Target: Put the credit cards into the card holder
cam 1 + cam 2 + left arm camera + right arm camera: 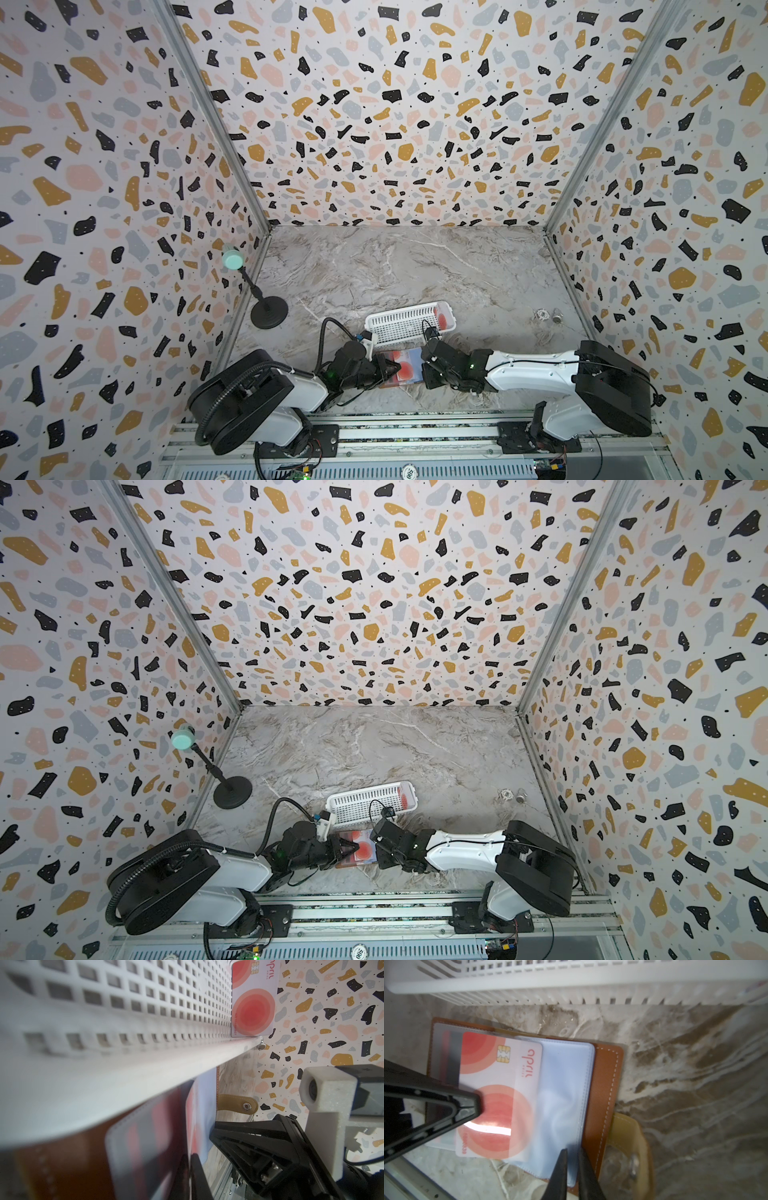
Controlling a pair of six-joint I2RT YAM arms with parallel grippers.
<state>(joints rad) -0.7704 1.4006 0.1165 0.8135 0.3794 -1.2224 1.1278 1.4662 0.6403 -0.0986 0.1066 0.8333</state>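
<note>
You are working over a marble table [415, 266], with your left arm [299, 386] and right arm [532, 370] both reaching in towards the middle of its near edge. The white slotted basket [399, 324] is sitting just behind the two wrists, and one credit card [253, 1001] is leaning against its right end wall.

Just in front of the basket, the card holder [600, 1084] is lying open and flat on the table between your two grippers, with its plastic pages facing up. A second credit card [508, 1072] is lying across the open holder. One end is showing through the top sheet of the blue sleeve [562, 1095], and the rest is sticking out towards the left gripper. A third card [446, 1051], dark stripe up, is showing through a clear page beside it.

Your left gripper [473, 1105] is pinching the second card's near-left edge between its fingers, with one on top over the red blob and the other underneath. Your right gripper [572, 1153] is holding its fingers almost together, pinching the free edge of the blue sleeve. The holder's snap tab [629, 1147] is lying just beside those fingers.
</note>
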